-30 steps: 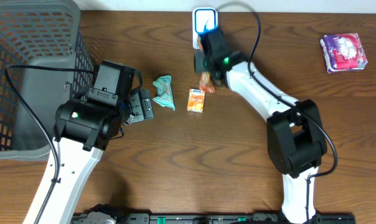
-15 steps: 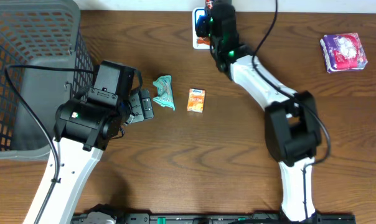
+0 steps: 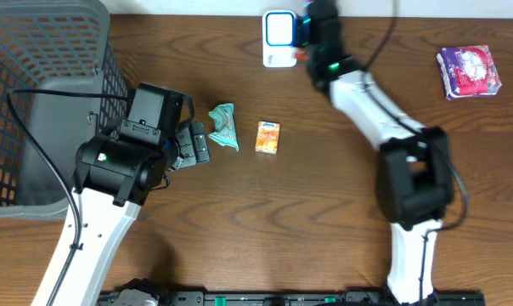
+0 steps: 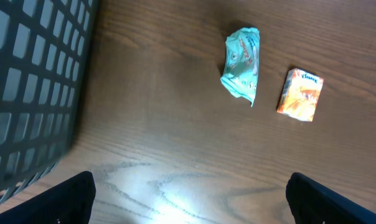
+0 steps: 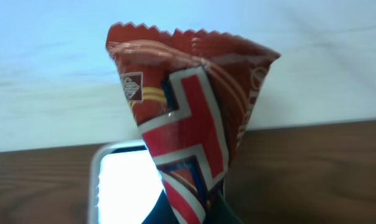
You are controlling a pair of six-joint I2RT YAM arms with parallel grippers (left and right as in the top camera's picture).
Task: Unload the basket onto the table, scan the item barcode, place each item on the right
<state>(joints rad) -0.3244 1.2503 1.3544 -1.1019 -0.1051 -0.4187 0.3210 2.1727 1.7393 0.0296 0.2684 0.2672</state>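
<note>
My right hand (image 3: 307,36) is clamped on the red snack packet (image 5: 188,124), up at 12 o'clock of the surface (image 3: 324,238), just at the 3 o'clock edge of the scanner (image 3: 278,34). In the wrist view the scanner window sits at the packet's 7 o'clock, not square to it. No barcode visible to me. My call: shift the packet toward 3 o'clock, away from the scanner. Left hand (image 3: 193,143) spread wide, empty, at 9 o'clock.

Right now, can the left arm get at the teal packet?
Probably yes. The left gripper is open and sits just beside the teal packet, with only bare table between them. The orange box lies apart on the packet's far side, so it should not block the approach.
</note>
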